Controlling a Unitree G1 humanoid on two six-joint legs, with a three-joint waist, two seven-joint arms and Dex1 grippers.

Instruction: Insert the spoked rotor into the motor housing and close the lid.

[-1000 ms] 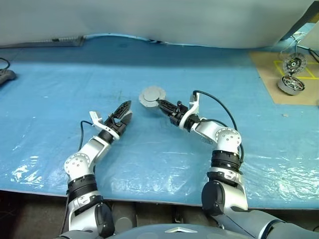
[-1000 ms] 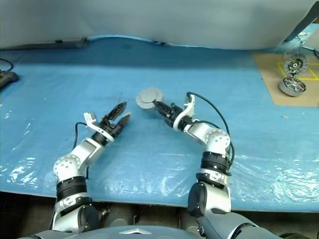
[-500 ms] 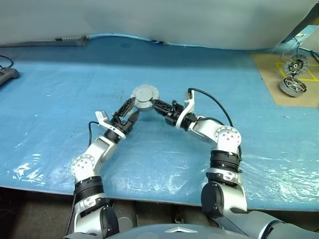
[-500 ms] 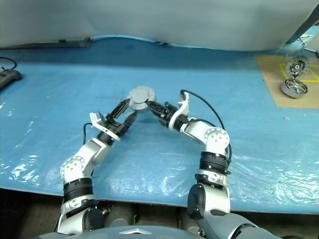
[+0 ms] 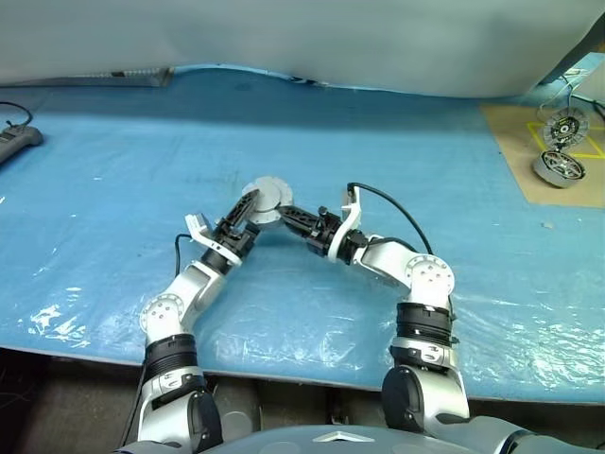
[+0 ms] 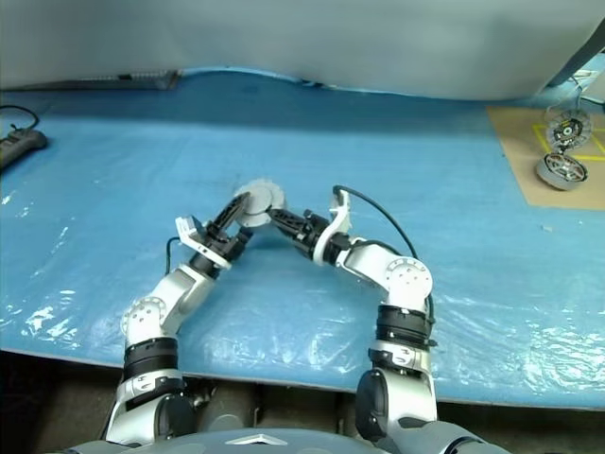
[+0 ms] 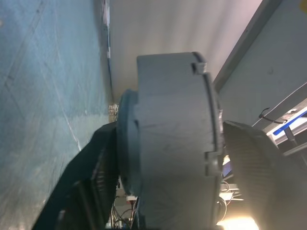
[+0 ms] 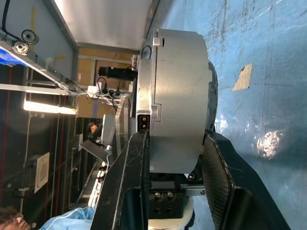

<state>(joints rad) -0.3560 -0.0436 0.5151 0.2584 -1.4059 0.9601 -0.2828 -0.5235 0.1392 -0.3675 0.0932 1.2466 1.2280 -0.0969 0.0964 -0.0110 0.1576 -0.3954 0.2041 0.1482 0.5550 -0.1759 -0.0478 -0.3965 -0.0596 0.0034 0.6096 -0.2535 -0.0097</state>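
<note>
Left eye view, 1 scene, catalogued as follows.

Item 1: housing (image 5: 268, 200), round silver-grey can, held above the blue sheet (image 5: 113, 189) near the middle of the table, between the 2 grippers. In the right wrist view the housing (image 8: 180, 96) showed edge-on, a thick silver drum with a thinner disc on the face toward the sheet and a small notch on its rim. In the left wrist view it (image 7: 172, 143) also stood edge-on, close to the camera.

Item 2: right gripper (image 5: 284, 212), reaching in level from the right, clamped on the housing. Its 2 black fingers (image 8: 132, 191) pressed on opposite flat faces of the drum.

Item 3: left gripper (image 5: 248, 206), reaching in from the left and angled upward, its tips at the housing's left edge. 1 dark finger (image 7: 91, 177) lay against the drum's thinner disc side; the other finger (image 7: 249, 163) stood just beside the opposite face. Whether it gripped the drum or only bracketed it, I cannot tell.

Item 4: tan board (image 5: 529, 142) at the far right edge of the table, with yellow tape lines. On it, 2 small round motor parts, 1 upright (image 5: 567, 126), 1 lying flat (image 5: 558, 166), well apart from the grippers.

Item 5: power strip (image 5: 14, 142) at the far left edge.
</note>
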